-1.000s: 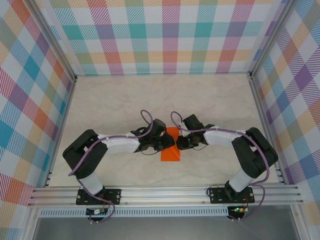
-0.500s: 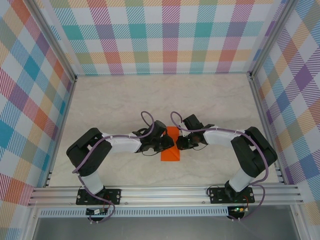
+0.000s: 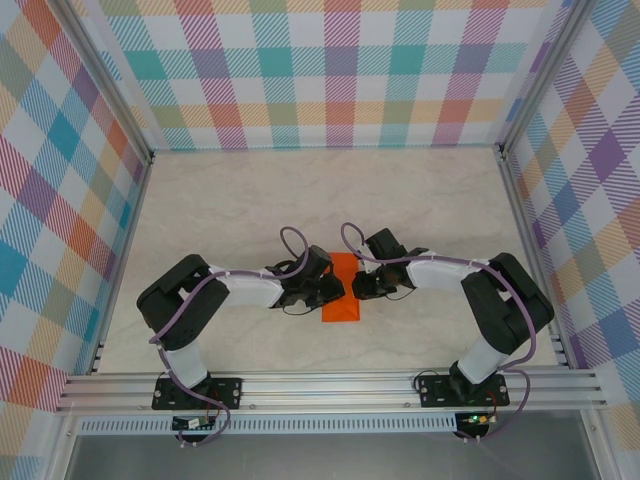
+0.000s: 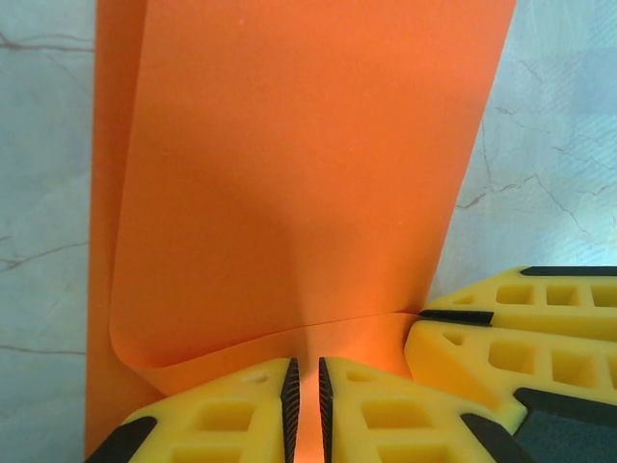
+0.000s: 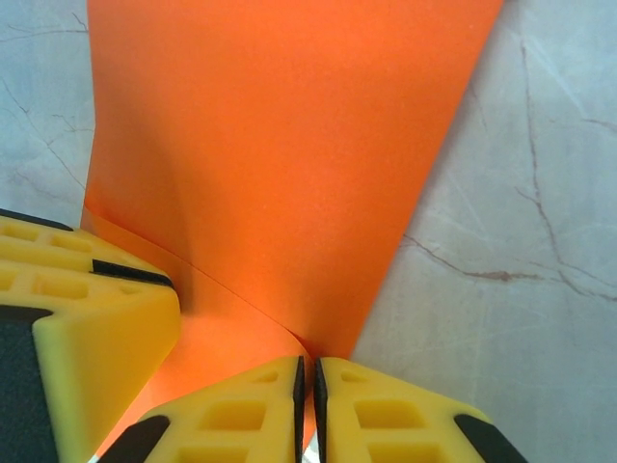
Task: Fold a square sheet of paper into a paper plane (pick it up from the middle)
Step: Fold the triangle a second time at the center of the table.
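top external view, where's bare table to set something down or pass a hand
Free: the wide far stretch of table between the checked back wall and the arms; a narrow strip between the orange paper and the front rail. Crowded: mid-table, where left end effector and right end effector pinch the paper.

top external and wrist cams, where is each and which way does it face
Top external: above, behind the arms, looking down at the table; both arms, left gripper and right gripper meeting on the orange paper sheet.
Left wrist: on that arm, looking along its fingers pinching the sheet.
Right wrist: likewise, its fingers pinching the sheet.
Shared: both wrist views show the sheet and the other gripper.
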Available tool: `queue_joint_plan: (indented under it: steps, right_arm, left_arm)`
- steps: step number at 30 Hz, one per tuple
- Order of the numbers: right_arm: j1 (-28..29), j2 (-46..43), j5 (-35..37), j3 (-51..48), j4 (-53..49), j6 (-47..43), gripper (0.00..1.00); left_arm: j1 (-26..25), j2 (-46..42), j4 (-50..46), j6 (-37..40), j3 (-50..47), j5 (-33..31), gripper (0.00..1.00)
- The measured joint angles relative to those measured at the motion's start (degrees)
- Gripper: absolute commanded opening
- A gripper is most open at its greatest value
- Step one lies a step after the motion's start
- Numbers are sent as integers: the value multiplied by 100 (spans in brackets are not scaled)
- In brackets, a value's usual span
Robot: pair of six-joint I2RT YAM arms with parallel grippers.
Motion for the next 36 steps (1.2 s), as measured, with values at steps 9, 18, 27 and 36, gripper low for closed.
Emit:
queue_joint_plan:
  steps: [9,18,27,36]
  right_arm:
    - [-11,-608,17,-96,-195,275,36]
    - [4,-2009,-844,-761,-76,1012,20]
    - [319,-935,-1377,-627,94,1663,13]
    - [367,-439,-1322,-249,-109,1808,14]
  left_arm:
    - [0,0,216,-39,-81,7,17]
    - [0,0,258,-37,-101,11,17]
    - [0,0,258,-35,-101,13,17]
    - [0,0,254,-13,-101,11,17]
